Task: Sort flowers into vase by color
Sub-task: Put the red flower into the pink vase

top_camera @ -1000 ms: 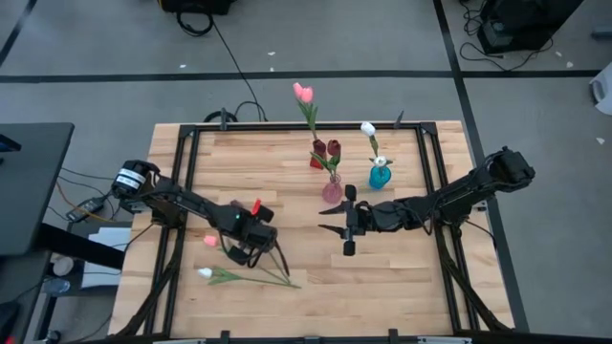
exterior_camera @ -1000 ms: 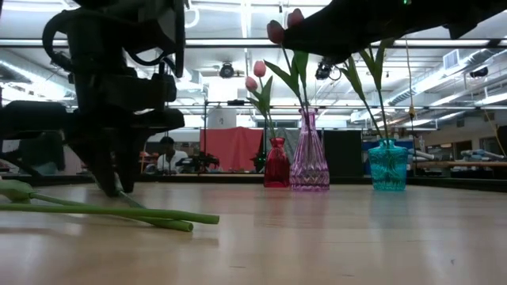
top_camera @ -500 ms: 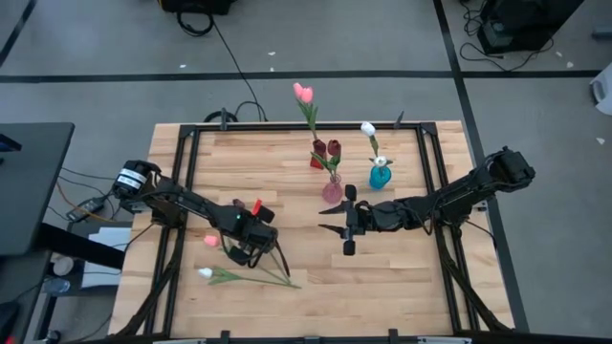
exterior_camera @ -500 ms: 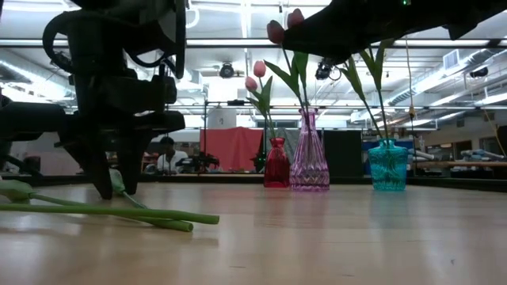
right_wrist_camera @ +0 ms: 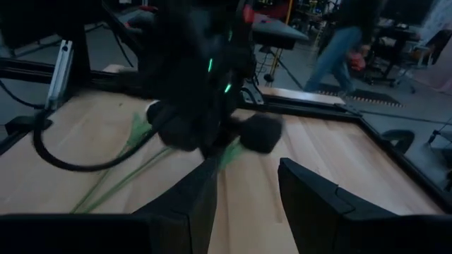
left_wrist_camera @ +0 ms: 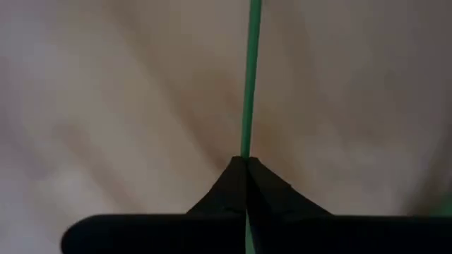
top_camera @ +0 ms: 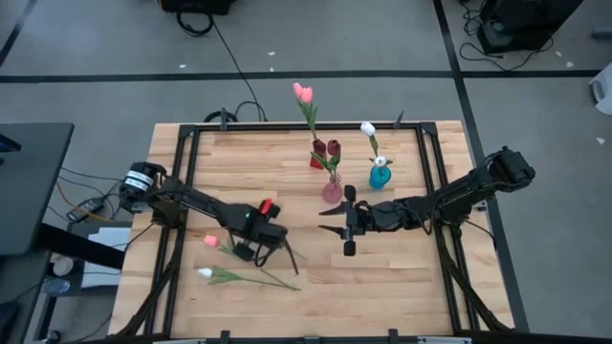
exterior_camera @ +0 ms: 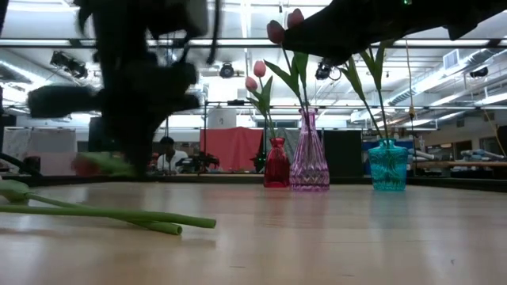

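Clamping a dark red tulip (top_camera: 211,240) by its stem, the left tool (top_camera: 251,250) hovers above the table (top_camera: 402,287).

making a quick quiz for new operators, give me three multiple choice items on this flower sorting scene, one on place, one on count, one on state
1. Where does the white tulip still to be sorted lie?
A. on the table near its front left
B. in the red vase
C. on the floor

2. How many vases stand on the table?
A. two
B. three
C. five

3. What is the left gripper doing?
A. hanging open
B. shut on a vase
C. shut on a green stem

A: the white tulip lies flat on the table.
B: red vase, pink vase and teal vase.
C: the left gripper pinches the stem.
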